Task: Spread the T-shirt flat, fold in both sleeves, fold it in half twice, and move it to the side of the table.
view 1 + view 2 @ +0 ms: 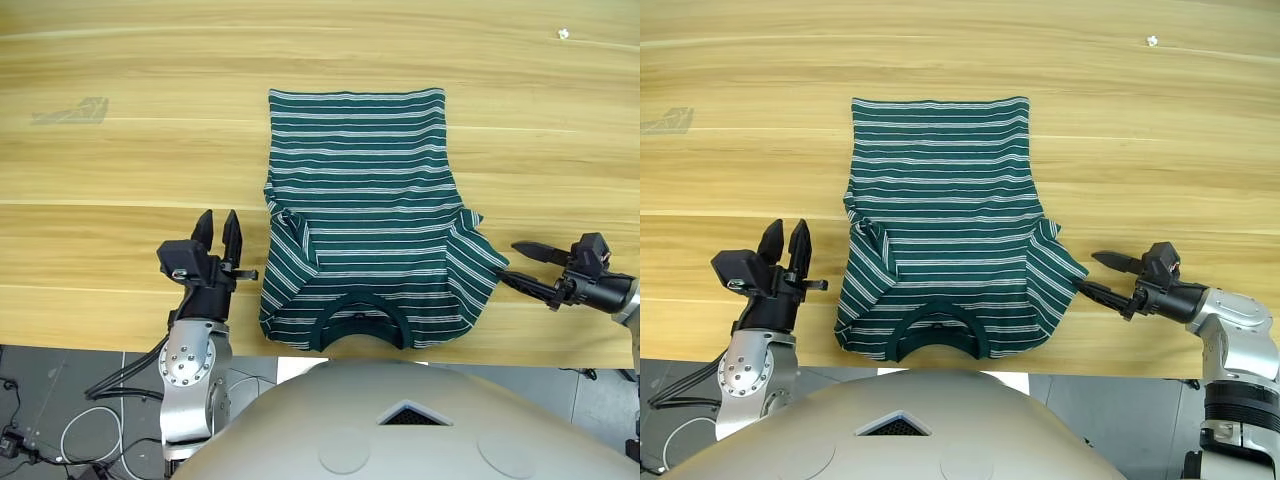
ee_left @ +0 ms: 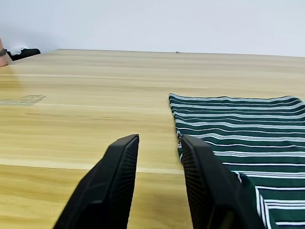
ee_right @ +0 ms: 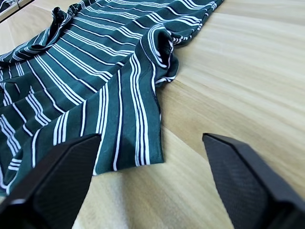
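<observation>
A dark green T-shirt (image 1: 365, 215) with white stripes lies spread on the wooden table (image 1: 130, 200), collar at the near edge, hem far. Only the left sleeve is folded in over the body. My left gripper (image 1: 219, 232) hovers part open above the table just left of the shirt's left sleeve, fingers (image 2: 119, 181) pointing away with nothing between them. My right gripper (image 1: 522, 265) is open beside the shirt's right sleeve edge (image 3: 143, 119), its fingers (image 3: 243, 176) wide apart and pointing at the cloth, holding nothing.
Bare wood extends left, right and beyond the shirt. A small white speck (image 1: 563, 33) lies far right and a faint grey mark (image 1: 70, 110) far left. The table's near edge (image 1: 120, 345) runs just behind both grippers.
</observation>
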Controlling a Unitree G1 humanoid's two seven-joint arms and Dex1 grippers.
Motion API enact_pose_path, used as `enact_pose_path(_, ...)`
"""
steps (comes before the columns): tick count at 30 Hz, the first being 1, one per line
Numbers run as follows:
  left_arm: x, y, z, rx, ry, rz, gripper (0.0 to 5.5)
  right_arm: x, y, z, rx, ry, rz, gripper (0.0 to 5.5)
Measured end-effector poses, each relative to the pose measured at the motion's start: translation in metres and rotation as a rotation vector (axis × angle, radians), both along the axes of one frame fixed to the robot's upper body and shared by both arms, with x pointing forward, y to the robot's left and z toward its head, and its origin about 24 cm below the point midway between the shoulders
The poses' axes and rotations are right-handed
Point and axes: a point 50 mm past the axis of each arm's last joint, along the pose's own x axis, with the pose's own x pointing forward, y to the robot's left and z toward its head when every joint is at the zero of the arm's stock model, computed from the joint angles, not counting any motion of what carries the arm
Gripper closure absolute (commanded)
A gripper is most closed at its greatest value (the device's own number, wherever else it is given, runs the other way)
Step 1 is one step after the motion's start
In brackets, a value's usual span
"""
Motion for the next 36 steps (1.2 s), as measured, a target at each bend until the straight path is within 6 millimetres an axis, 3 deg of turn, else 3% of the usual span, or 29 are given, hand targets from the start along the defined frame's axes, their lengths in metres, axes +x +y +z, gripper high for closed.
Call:
enact_pose_path(5,-0.002,-0.003,-0.004,0.007,0.021,-0.014,3.85,0.001,0.001,0.000,0.000,-0.001,0.003,1.55)
enact_pose_path(12,-0.002,-0.004,-0.005,0.005,0.026,-0.023,3.85,0.001,0.003,-0.001,0.002,-0.007,-0.002,2.42)
enact_pose_path(29,0.000,-0.008,-0.005,-0.006,0.036,-0.040,3.85,0.002,0.006,-0.004,-0.013,0.009,0.032,5.47)
enact_pose_path(36,0.000,-0.012,-0.004,-0.013,0.035,-0.049,3.85,0.004,0.004,0.003,0.001,-0.014,0.023,5.47)
